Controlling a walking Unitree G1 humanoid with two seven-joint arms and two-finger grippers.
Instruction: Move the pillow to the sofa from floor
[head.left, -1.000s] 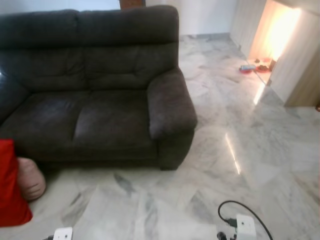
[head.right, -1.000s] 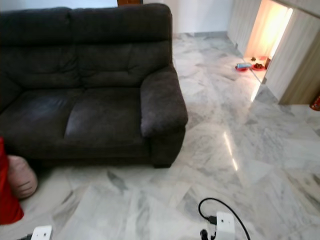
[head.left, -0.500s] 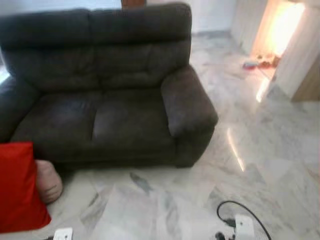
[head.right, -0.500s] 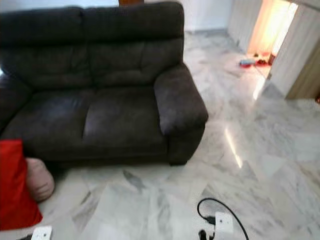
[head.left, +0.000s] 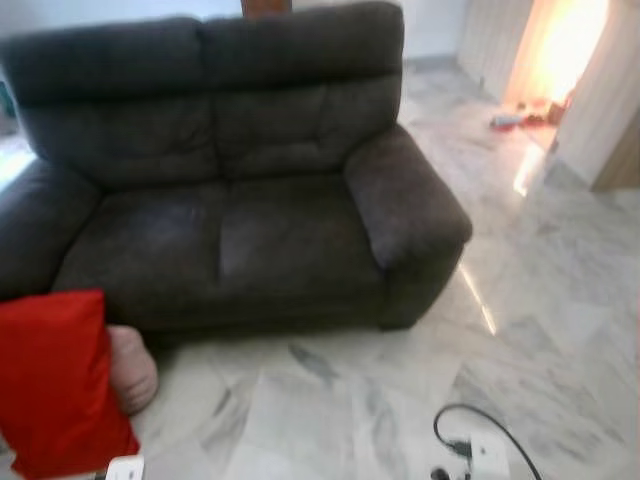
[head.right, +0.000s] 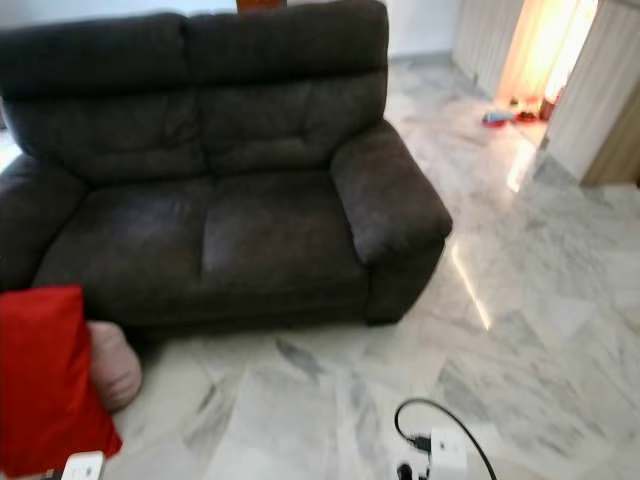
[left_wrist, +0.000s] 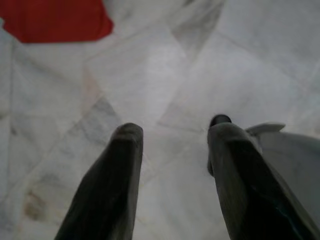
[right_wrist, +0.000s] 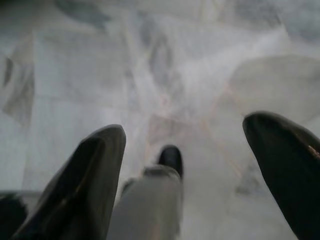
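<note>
Both arms are hanging low, the left gripper and right gripper pointing down at the grey-veined marble floor, fingers spread and holding nothing. The bright red fabric pillow is lying on the floor well apart from the left fingers, beside the dark grey two-seat sofa.

No readable text or labels

Soft, fuzzy, matt cloth on big dark grey sofa. Smooth red cloth pillow at near left. Shiny, smooth white-and-grey marble floor, gleaming at far right.
</note>
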